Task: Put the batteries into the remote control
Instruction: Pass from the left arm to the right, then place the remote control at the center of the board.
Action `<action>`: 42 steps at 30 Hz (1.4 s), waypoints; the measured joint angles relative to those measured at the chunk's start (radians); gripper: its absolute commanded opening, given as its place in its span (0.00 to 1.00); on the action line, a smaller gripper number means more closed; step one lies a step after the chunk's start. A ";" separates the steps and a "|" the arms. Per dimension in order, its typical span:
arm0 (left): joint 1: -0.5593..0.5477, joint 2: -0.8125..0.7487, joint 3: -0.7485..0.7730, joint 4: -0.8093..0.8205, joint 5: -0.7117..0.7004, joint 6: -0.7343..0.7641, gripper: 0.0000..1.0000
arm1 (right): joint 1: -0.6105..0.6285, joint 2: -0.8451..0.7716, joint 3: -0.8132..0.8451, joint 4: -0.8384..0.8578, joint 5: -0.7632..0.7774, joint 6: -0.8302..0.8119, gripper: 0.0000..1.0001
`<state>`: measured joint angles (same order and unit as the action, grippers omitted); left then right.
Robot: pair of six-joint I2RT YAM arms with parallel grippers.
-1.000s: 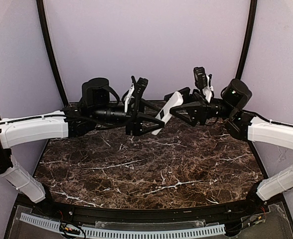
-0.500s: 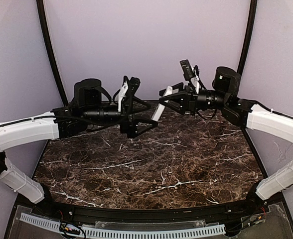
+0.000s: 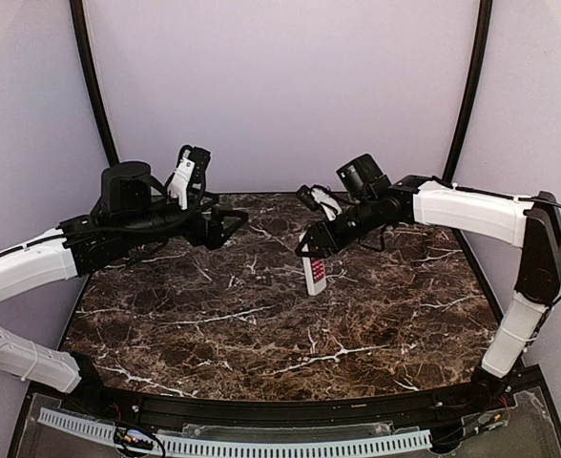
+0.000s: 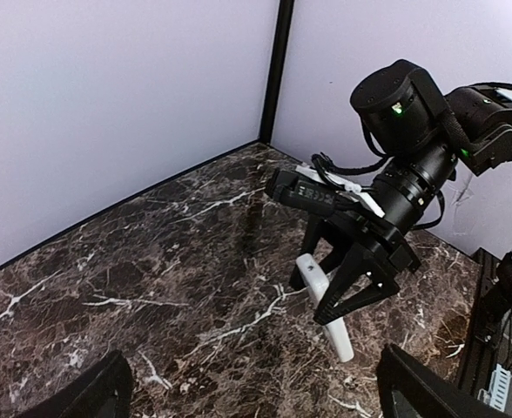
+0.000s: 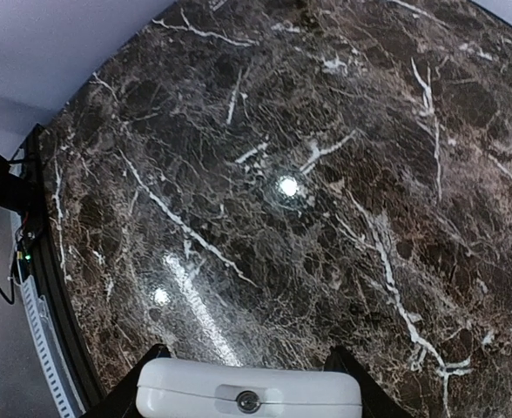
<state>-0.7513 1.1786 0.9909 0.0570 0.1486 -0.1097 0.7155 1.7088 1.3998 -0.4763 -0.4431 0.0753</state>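
Note:
The remote control (image 3: 316, 275) is a small white slab with red buttons. It hangs end-down in the air well above the marble, and my right gripper (image 3: 310, 251) is shut on its upper part. In the left wrist view the remote control (image 4: 344, 338) slants down from the right gripper (image 4: 319, 298); its lower end is clear of the table. In the right wrist view its white end (image 5: 249, 398) fills the gap between my right gripper's fingers (image 5: 139, 376). My left gripper (image 3: 235, 227) is open and empty, well to the left of the remote. The batteries are out of view.
The dark marble tabletop (image 3: 261, 334) has a black rail along its near edge (image 3: 261, 412). Lilac walls and black corner posts (image 3: 90, 86) close in the back and sides.
The left gripper opened, let go of the remote and drew back to the left. The right arm swung the remote down toward the table.

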 measured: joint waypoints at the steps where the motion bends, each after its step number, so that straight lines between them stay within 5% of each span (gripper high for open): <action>1: 0.008 -0.006 -0.010 -0.011 -0.022 -0.005 0.99 | 0.002 0.023 0.015 -0.031 0.017 -0.006 0.33; 16: 0.047 -0.076 -0.102 -0.051 -0.110 -0.018 0.98 | 0.111 0.274 0.161 -0.226 0.231 -0.037 0.34; 42: 0.047 -0.091 -0.201 0.021 -0.082 -0.056 0.99 | 0.144 0.503 0.384 -0.293 0.269 -0.037 0.46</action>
<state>-0.7040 1.0874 0.7895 0.0784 0.0669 -0.1658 0.8593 2.2120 1.7840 -0.7696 -0.1745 0.0380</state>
